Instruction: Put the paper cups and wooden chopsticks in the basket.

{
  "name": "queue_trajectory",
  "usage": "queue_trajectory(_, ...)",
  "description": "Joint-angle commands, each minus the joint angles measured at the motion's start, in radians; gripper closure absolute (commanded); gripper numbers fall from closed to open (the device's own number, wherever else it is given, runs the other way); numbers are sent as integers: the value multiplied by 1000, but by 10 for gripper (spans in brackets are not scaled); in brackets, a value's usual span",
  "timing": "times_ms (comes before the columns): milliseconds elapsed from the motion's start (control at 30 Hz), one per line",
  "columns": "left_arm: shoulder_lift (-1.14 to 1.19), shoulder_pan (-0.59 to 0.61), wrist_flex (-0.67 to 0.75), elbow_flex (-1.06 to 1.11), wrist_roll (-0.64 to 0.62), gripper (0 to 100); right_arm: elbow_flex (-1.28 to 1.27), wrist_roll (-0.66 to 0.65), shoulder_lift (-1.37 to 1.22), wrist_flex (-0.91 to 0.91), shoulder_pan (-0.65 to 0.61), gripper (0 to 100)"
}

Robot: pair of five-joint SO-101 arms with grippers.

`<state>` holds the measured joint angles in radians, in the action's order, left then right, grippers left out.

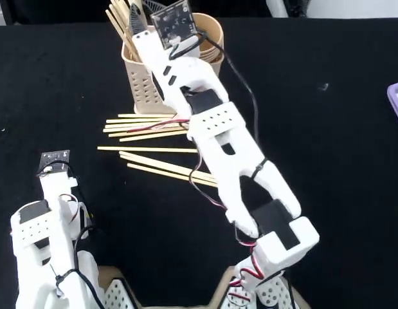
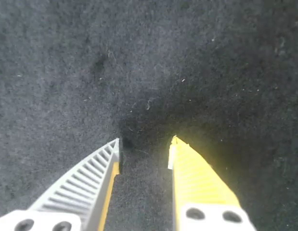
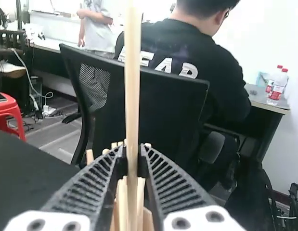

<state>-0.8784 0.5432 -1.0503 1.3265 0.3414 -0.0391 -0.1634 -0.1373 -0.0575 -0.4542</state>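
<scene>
Right end effector (image 3: 133,155): clamped narrow on one upright chopstick (image 3: 132,86), directly over the basket (image 1: 146,90). Basket stands far centre on the black surface (image 1: 327,161) and holds more sticks (image 1: 119,18) and stacked paper cups (image 1: 210,40). Loose chopsticks (image 1: 153,129) lie flat just near of the basket, partly under the right arm (image 1: 231,154). Left end effector (image 2: 145,144): jaws apart, holding nothing, low over bare surface at near left.
</scene>
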Motion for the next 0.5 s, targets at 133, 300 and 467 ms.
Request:
queue_trajectory(133, -5, -13, 12, -2, -5, 827, -87, 6, 2, -31, 3, 988)
queue_trajectory(300, -14, -13, 15, 8, -5, 827, -122, 6, 2, -9, 2, 984)
queue_trajectory(467, -14, -13, 15, 10, -5, 827, -54, 11, 2, 199, -2, 864)
